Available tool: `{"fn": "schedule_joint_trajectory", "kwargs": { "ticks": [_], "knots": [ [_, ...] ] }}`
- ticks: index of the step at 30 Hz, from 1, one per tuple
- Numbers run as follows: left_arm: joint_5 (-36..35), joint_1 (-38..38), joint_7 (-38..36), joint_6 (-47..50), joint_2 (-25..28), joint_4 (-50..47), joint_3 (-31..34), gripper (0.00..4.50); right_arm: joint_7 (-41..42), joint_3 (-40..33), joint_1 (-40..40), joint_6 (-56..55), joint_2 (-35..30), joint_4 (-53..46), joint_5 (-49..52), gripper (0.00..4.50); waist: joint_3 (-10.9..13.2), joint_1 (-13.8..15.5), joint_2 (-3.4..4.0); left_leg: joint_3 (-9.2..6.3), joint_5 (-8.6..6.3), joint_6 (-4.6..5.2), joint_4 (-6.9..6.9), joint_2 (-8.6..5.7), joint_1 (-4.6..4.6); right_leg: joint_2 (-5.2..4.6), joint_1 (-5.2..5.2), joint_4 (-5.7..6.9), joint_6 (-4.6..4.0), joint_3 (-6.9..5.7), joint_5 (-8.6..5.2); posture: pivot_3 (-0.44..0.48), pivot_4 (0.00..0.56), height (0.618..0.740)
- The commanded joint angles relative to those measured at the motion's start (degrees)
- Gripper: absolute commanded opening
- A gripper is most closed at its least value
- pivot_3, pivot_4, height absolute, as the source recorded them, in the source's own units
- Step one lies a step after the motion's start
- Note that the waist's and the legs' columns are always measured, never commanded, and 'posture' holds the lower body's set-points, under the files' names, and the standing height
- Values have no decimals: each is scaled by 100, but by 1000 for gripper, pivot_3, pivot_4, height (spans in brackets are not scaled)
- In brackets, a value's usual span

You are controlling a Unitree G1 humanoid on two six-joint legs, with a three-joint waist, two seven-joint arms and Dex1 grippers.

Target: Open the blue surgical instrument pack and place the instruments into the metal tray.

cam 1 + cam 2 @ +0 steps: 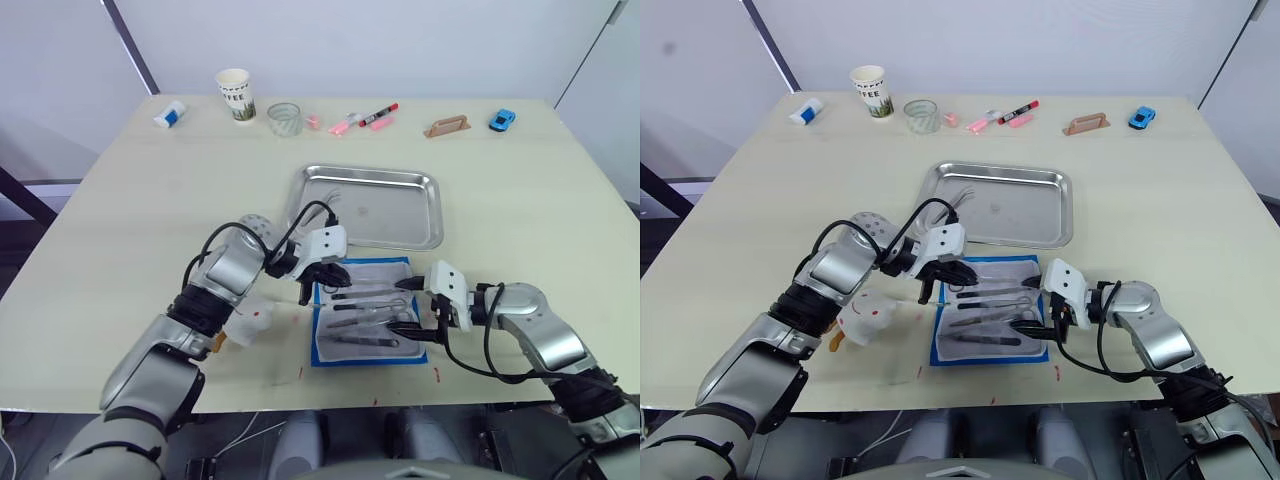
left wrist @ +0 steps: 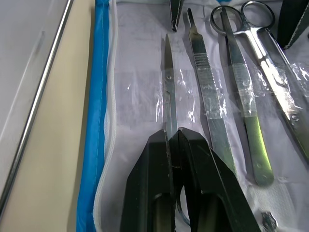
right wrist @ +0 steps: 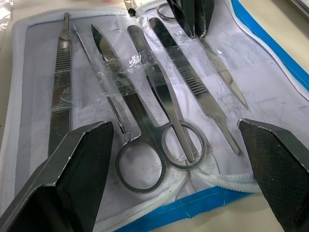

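Note:
The blue surgical instrument pack (image 1: 317, 335) lies open on the table just in front of the metal tray (image 1: 390, 212). Several silvery instruments (image 3: 145, 140) rest side by side on its pale lining, some under clear tape. My left gripper (image 1: 318, 283) is at the pack's far left part. In the left wrist view its fingers (image 2: 154, 183) are shut on a slender scissor-like instrument (image 2: 167, 92) that still lies on the lining. My right gripper (image 1: 408, 306) hovers at the pack's right edge, wide open, with its pads (image 3: 82, 159) spread on either side of the ring handles.
Along the far edge stand a paper cup (image 1: 233, 95), a glass jar (image 1: 284, 118), pink and red markers (image 1: 378, 115), a tan block (image 1: 447, 126), a blue toy car (image 1: 502, 120) and a small white bottle (image 1: 170, 114). A small white toy (image 1: 250, 322) lies left of the pack.

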Motion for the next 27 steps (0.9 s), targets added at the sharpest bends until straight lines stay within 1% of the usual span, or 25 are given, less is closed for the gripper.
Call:
{"fn": "schedule_joint_trajectory", "kwargs": {
  "ticks": [1,8,18,27],
  "knots": [
    [11,-80,-194,268,130,-218,-42,30,68,236,168,273,-83,329,-180,4500,0,2,0,0,0,0,0,0,0,0,0,0,0,0,0,0,150,740],
    [-19,-147,-319,581,253,-464,-4,30,96,285,149,288,-88,352,-215,4500,1,-2,0,0,0,0,1,0,0,0,0,0,0,0,0,0,150,740],
    [-25,-207,-424,655,409,-524,32,30,116,339,119,274,-68,390,-259,4500,1,0,0,0,0,0,1,1,0,0,0,0,0,0,0,0,150,740],
    [-92,31,-505,583,914,-635,210,30,110,338,117,270,-63,396,-257,4500,1,-15,1,1,0,0,0,3,0,0,-1,0,0,0,0,0,150,740]
  ]
}}
